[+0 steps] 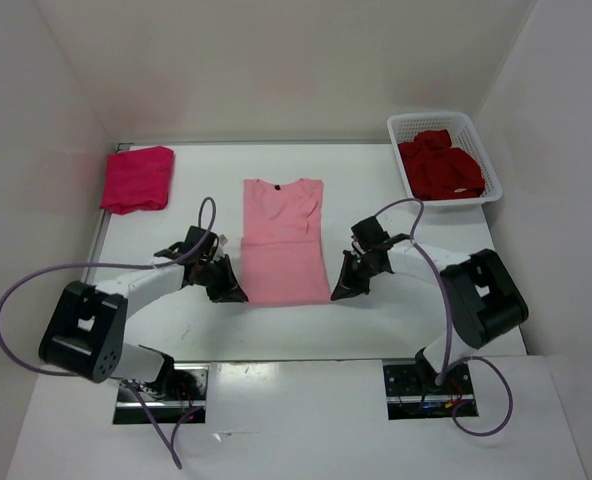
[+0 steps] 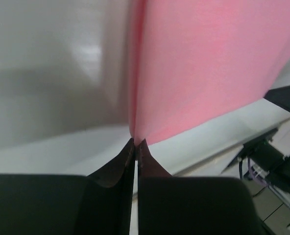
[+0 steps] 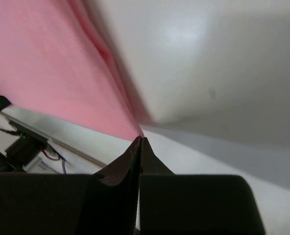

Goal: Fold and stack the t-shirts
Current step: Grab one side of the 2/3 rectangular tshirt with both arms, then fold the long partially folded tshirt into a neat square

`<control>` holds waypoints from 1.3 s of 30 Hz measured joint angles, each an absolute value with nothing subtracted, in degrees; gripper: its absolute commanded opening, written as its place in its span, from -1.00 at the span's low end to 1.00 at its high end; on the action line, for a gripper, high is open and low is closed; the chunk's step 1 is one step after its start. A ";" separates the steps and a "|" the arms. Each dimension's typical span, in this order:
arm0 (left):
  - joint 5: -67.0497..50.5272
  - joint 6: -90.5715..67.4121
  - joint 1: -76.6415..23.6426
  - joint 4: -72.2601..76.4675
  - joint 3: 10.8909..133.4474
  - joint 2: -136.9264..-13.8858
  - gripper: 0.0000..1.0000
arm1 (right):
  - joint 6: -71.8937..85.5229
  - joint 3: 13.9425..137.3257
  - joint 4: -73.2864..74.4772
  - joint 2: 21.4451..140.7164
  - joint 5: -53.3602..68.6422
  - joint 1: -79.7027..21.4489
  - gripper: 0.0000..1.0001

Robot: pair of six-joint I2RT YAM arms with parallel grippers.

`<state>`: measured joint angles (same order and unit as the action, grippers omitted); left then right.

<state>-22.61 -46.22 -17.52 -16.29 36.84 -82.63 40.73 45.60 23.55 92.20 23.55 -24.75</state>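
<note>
The light pink t-shirt (image 1: 281, 240) lies lengthwise at the table's centre, sleeves folded in, collar at the far end. My left gripper (image 1: 238, 292) is shut on its near left hem corner, and the cloth (image 2: 204, 68) rises from the closed tips. My right gripper (image 1: 340, 292) is shut on the near right hem corner, with the cloth (image 3: 52, 73) running away from its tips. The bright magenta-red t-shirt (image 1: 137, 179) lies folded at the far left. The dark crimson t-shirt (image 1: 439, 168) sits crumpled in the white basket (image 1: 407, 125).
The basket stands at the far right corner of the table. White walls enclose the table on three sides. The arm bases (image 1: 416, 385) sit at the near edge, with cables looping over the table.
</note>
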 measured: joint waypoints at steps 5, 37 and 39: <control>-25.78 -45.12 -18.28 -25.36 36.99 -71.11 -1.00 | 41.30 42.96 29.56 81.45 24.67 -26.28 -1.00; -18.35 -45.50 -6.24 -17.39 96.66 -123.66 -0.01 | 35.68 126.61 39.00 140.25 20.18 -14.37 -0.89; -18.48 -45.69 -6.26 -16.49 96.97 -123.50 0.06 | 35.77 128.79 40.10 140.22 19.53 -14.37 -0.41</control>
